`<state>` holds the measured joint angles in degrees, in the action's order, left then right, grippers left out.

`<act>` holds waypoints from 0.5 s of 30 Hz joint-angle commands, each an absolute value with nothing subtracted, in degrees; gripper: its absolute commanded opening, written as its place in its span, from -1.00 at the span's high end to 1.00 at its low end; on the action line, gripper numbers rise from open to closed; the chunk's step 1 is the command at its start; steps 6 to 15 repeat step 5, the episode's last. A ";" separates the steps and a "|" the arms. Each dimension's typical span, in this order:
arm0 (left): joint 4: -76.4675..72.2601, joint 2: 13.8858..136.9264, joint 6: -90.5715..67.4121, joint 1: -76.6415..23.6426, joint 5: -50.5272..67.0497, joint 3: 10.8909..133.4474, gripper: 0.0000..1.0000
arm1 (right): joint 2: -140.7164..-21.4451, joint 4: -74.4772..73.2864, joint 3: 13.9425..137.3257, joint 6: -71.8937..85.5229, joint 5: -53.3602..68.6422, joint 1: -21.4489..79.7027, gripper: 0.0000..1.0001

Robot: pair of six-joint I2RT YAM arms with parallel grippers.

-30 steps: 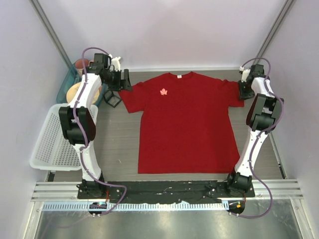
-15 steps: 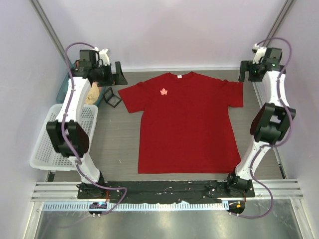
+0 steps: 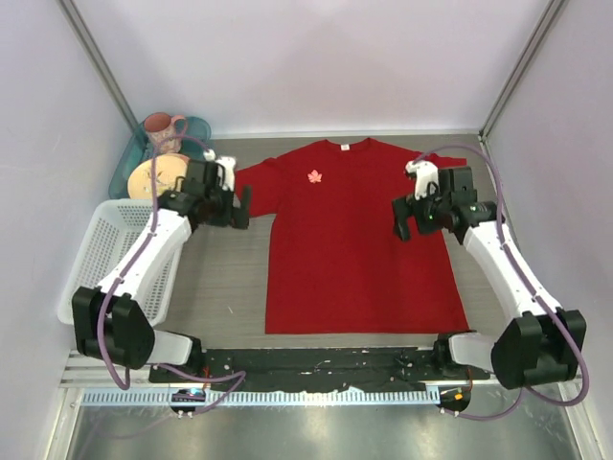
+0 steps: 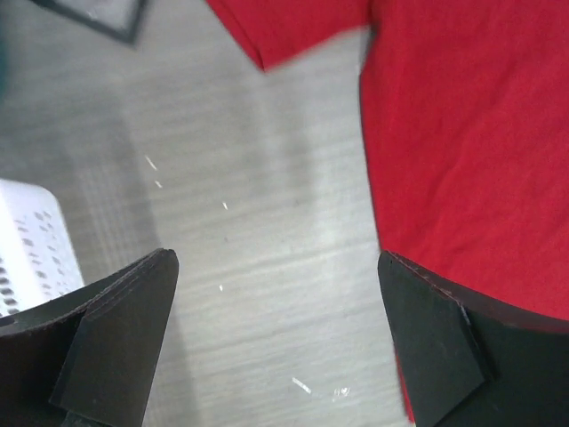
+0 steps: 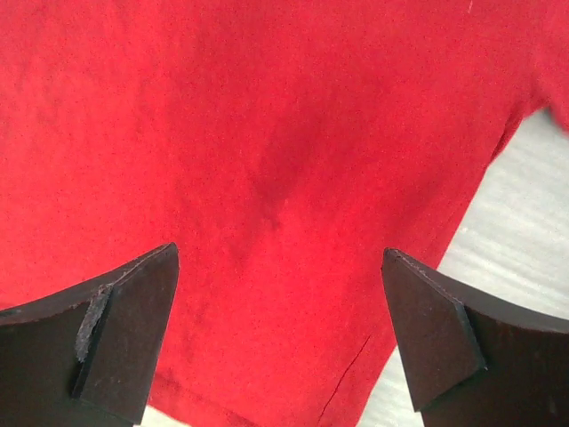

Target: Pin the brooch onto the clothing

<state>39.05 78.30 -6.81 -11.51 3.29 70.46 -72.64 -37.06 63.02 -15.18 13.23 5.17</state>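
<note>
Drawn back toward the front edge: left gripper (image 3: 240, 206); swung inward: right gripper (image 3: 402, 218); leaf-shaped brooch (image 3: 314, 176) on red T-shirt (image 3: 354, 259).

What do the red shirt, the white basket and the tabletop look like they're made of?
Red shirt: soft matte knit, probably cotton; faint creases.
White basket: likely moulded plastic; regular grid holes.
Tabletop: grey wood-grain surface, perhaps laminate; fine streaks, slight sheen.

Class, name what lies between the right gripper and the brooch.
Only bare red fabric of the T-shirt separates right gripper and brooch, shown in the top external view.
</note>
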 commanded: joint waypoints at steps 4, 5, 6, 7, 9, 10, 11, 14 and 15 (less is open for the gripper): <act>34.45 74.54 -6.32 -17.14 -8.08 64.86 -0.99 | -61.27 -35.24 57.04 -11.95 8.62 5.45 -1.00; 34.54 72.44 -6.94 -17.14 -9.83 65.04 -0.99 | -58.82 -35.51 57.48 -11.95 8.79 5.36 -0.99; 34.54 72.44 -6.94 -17.14 -9.83 65.04 -0.99 | -58.82 -35.51 57.48 -11.95 8.79 5.36 -0.99; 34.54 72.44 -6.94 -17.14 -9.83 65.04 -0.99 | -58.82 -35.51 57.48 -11.95 8.79 5.36 -0.99; 34.54 72.44 -6.94 -17.14 -9.83 65.04 -0.99 | -58.82 -35.51 57.48 -11.95 8.79 5.36 -0.99; 34.54 72.44 -6.94 -17.14 -9.83 65.04 -0.99 | -58.82 -35.51 57.48 -11.95 8.79 5.36 -0.99; 34.54 72.44 -6.94 -17.14 -9.83 65.04 -0.99 | -58.82 -35.51 57.48 -11.95 8.79 5.36 -0.99; 34.54 72.44 -6.94 -17.14 -9.83 65.04 -0.99 | -58.82 -35.51 57.48 -11.95 8.79 5.36 -0.99; 34.54 72.44 -6.94 -17.14 -9.83 65.04 -0.99 | -58.82 -35.51 57.48 -11.95 8.79 5.36 -0.99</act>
